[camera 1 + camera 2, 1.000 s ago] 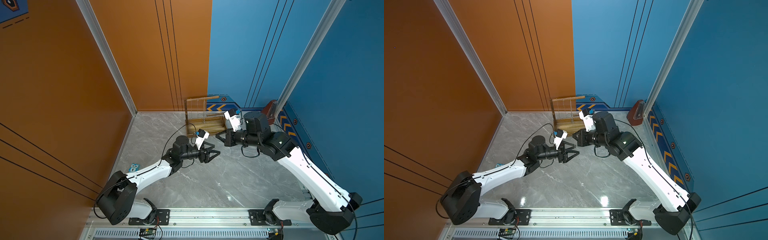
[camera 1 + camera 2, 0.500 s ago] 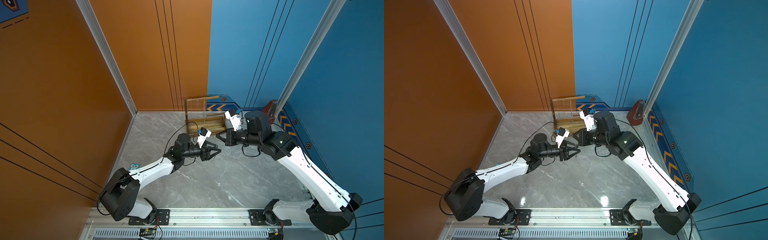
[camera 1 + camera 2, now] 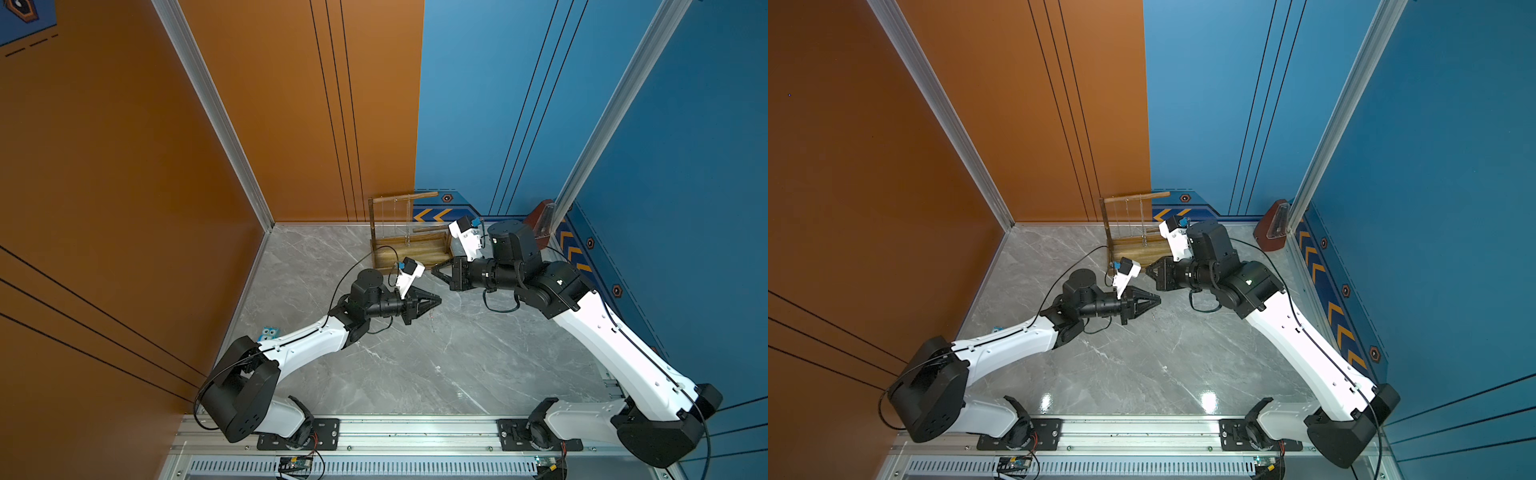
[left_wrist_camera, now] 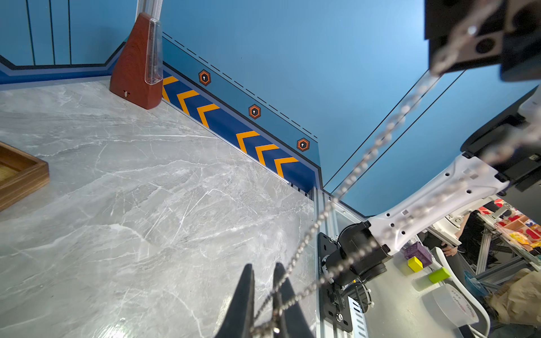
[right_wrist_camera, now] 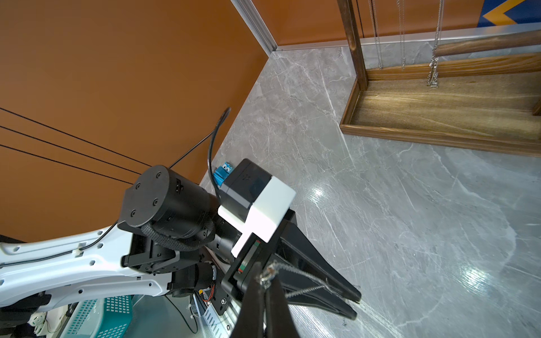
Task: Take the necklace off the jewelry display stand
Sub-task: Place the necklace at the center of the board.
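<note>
Above the desk (image 3: 415, 353), clear of the jewelry display stand (image 5: 439, 139), the necklace (image 5: 304, 278) stretches from the right tool (image 5: 266, 272), clamped tight on it, to the left tool (image 4: 264, 266), pinched almost closed around it, so removal looks done.

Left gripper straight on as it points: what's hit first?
Probably the blue side wall, past bare floor in the left wrist view. The right arm crosses that line in both top views but looks higher; depth unclear.
</note>
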Tool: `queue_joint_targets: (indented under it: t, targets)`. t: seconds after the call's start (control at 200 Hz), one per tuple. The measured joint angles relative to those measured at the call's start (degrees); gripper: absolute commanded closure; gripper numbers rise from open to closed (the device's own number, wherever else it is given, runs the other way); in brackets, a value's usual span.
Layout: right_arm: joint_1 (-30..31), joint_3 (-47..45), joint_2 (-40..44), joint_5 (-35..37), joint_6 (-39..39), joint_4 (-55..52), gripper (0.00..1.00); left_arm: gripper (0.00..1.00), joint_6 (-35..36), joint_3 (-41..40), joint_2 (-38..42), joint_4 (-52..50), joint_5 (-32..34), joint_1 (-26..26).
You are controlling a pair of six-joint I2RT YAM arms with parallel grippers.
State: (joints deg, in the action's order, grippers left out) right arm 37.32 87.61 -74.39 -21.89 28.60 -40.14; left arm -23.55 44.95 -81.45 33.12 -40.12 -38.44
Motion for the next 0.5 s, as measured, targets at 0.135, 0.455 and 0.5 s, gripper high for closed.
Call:
queue_joint_targets:
  t: [0.135, 0.455, 0.5]
  targets:
    - [0.0, 0.0, -0.6, 0.0, 0.0, -0.3, 1.0, 1.0, -0.3, -1.5, 0.9, 0.2, 2.5, 0.0]
    - [0.6, -0.5, -3.9, 1.2, 0.4, -0.9, 1.0, 1.0, -5.6, -9.8, 6.2, 1.8, 11.2, 0.0]
    - [1.1, -0.9, -4.3, 1.4, 0.5, -0.9, 1.0, 1.0, -6.6, -11.3, 7.3, 2.0, 12.2, 0.0]
